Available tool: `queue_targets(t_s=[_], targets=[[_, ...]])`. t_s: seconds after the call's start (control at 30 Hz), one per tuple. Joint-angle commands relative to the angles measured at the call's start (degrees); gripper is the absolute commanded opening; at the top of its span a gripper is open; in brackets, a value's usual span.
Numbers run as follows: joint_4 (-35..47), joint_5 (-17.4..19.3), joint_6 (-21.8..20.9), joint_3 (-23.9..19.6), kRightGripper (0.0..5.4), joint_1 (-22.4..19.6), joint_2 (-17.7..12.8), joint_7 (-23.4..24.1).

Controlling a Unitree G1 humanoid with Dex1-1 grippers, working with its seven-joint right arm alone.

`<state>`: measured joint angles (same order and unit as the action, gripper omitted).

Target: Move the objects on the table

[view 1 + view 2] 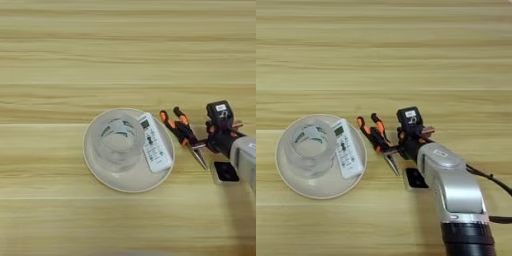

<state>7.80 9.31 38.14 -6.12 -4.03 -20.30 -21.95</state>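
Note:
A roll of clear tape lies flat on the left part of a round pale plate (125, 184). The slim white remote (154, 143) lies on the plate's right side, right beside the tape, screen end toward the far edge. Just right of the plate, the pliers (181, 131) with orange-and-black handles lie on the table (60, 60), handles pointing far-left and nose (201, 159) near-right. My right gripper (402, 144) sits right against the pliers' joint, on its right. Whether it holds them I cannot tell. The silver forearm (453, 190) comes in from the bottom right.
A small black square with a pale rim (416, 178) shows just near-side of the gripper, beside the forearm; whether it belongs to the hand is unclear. A dark cable (491, 180) trails off the forearm to the right. Bare wood stretches across the far half and the left.

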Motion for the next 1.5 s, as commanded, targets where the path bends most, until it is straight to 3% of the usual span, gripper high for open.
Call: queue_targets(t_s=[0.03, 1.1, 1.5], targets=[[2.66, -0.27, -2.51, -0.17, 5.39, -2.84, -1.49, 0.10], [0.69, -3.37, -3.00, 3.83, 5.39, -1.34, -1.56, -0.44], [-3.58, -4.16, -3.78, 3.88, 3.88, -1.67, -1.92, -0.77]])
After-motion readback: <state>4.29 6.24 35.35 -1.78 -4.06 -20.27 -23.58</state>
